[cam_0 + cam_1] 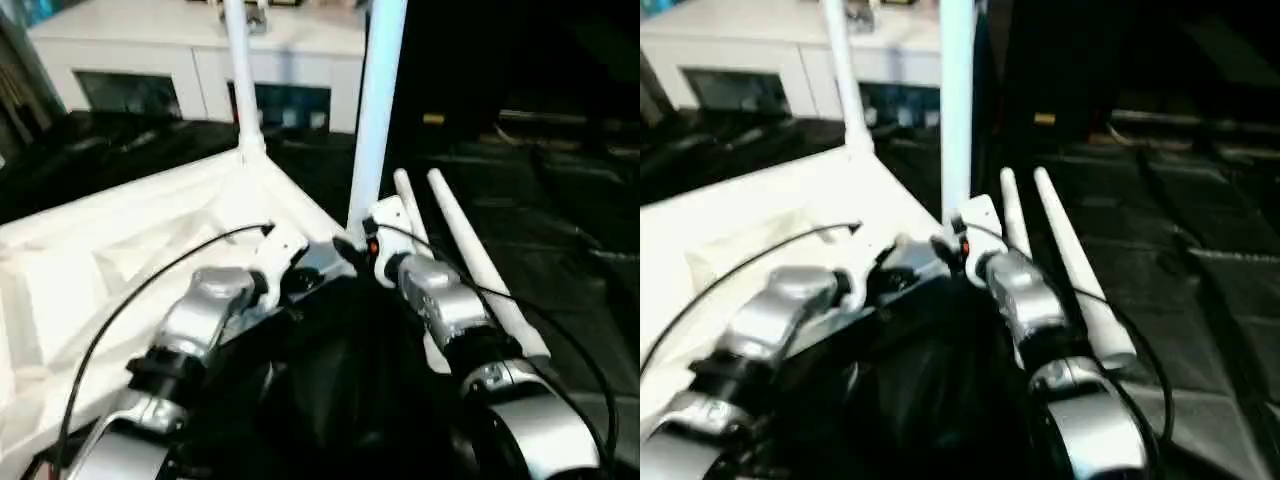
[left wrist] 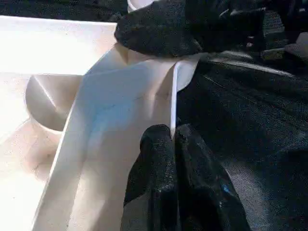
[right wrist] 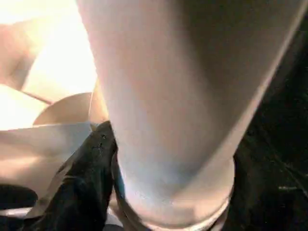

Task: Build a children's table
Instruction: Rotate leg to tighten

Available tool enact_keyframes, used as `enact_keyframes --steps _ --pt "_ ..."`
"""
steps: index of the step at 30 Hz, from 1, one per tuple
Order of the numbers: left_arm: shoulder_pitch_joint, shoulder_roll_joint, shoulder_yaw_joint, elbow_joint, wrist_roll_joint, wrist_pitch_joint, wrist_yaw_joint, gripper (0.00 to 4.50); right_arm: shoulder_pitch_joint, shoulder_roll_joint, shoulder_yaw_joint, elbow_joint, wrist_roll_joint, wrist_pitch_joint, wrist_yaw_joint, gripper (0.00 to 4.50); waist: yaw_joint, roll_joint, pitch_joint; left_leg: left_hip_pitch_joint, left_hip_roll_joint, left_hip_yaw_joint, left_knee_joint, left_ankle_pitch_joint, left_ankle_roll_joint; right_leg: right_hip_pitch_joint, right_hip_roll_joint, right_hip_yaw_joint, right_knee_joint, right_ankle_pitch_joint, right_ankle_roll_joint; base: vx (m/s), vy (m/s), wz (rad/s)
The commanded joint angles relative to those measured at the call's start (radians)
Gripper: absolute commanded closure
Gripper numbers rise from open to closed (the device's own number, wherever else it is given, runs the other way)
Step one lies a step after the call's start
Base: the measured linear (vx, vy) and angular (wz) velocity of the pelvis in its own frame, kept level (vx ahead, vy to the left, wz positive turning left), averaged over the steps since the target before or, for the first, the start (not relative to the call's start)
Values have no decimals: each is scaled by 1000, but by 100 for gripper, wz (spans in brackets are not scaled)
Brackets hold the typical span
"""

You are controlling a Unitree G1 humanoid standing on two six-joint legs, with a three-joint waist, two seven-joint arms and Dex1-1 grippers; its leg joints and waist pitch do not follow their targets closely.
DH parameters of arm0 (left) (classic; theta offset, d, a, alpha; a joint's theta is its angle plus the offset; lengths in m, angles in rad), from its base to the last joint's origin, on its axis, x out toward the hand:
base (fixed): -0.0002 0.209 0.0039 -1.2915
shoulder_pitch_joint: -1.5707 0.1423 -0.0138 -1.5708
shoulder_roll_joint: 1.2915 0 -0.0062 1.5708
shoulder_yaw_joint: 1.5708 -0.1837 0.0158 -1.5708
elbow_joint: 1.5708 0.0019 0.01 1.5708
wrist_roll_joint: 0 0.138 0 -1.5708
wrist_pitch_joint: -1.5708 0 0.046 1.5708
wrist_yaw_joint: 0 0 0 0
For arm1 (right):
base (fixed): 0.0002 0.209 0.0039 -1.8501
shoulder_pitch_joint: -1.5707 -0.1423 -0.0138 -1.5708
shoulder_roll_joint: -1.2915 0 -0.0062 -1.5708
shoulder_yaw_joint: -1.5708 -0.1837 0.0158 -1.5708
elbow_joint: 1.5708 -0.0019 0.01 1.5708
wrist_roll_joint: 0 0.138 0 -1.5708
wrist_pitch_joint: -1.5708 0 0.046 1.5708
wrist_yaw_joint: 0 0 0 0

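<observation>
While clamped on tabletop (image 1: 120, 250) rim, left pincer (image 2: 172, 144); dark floor mat (image 1: 560, 230), white cabinet (image 1: 200, 60).

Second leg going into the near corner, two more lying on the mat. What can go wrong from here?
1. The upright leg at the near corner of the tabletop may not be fully seated in its socket; if it is let go early, it could tip.
2. The left end effector pinches only the thin rim of the tabletop, so a slip could shift the top mid-push.
3. The two spare legs lie right beside the right forearm and could get knocked away.
</observation>
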Motion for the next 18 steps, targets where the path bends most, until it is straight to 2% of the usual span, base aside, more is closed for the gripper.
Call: enact_keyframes --steps 1,2,4,5,6,8,10,12,14,16,18 --pt "-38 -44 -21 -33 -21 -49 -3 450 14 63 40 51 11 32 78 99 -1 0 -60 23 57 -33 -77 -282 -4 31 -84 46 -87 -289 -190 0 0 0" --pt "-36 -43 -23 -35 -21 -50 -8 450 12 63 39 52 12 32 82 70 -1 0 -60 24 57 -32 -77 -281 -2 31 -84 45 -87 -283 -193 0 0 0" --pt "-14 -18 -34 -67 -36 -60 -59 450 6 42 48 53 7 9 109 61 1 1 -61 24 56 -32 -75 -275 4 32 -86 46 -85 -277 -198 0 0 0" --pt "-3 -4 -39 -80 -45 -67 -83 450 0 32 52 61 3 -12 123 50 -1 1 -63 19 57 -32 -75 -263 7 36 -87 45 -83 -258 -202 0 0 0" --pt "4 5 -40 -87 -50 -72 -100 450 -4 24 53 66 0 -21 130 50 -1 2 -63 21 58 -32 -74 -262 11 33 -87 45 -82 -250 -208 0 0 0" --pt "26 39 -45 -113 -61 -85 -153 450 -5 -11 72 53 -16 -39 179 26 -2 2 -65 16 58 -32 -73 -235 17 40 -87 44 -76 -211 -221 0 0 0" --pt "49 77 -43 -141 -78 -84 -212 450 -1 -61 106 23 -40 -52 263 16 -1 5 -68 17 59 -30 -69 -203 32 42 -83 42 -67 -136 -242 0 0 0" --pt "60 97 -44 -154 -87 -88 -244 450 4 -86 121 5 -47 -53 312 8 0 4 -70 15 58 -28 -65 -173 50 45 -82 41 -61 -78 -257 0 0 0" --pt "81 135 -49 -180 -106 -102 -312 450 24 -134 147 -55 -36 -54 442 8 3 4 -71 15 60 -25 -63 -152 70 47 -79 40 -56 -35 -267 0 0 0" --pt "94 155 -49 -199 -126 -99 -356 450 42 -158 145 -107 0 -31 533 8 10 6 -68 19 62 -23 -62 -163 79 46 -78 39 -58 -49 -274 0 0 0" --pt "104 177 -51 -209 -135 -94 -389 450 63 -194 152 -164 39 -4 653 8 16 8 -66 20 64 -22 -64 -183 75 44 -76 38 -61 -85 -271 0 0 0"
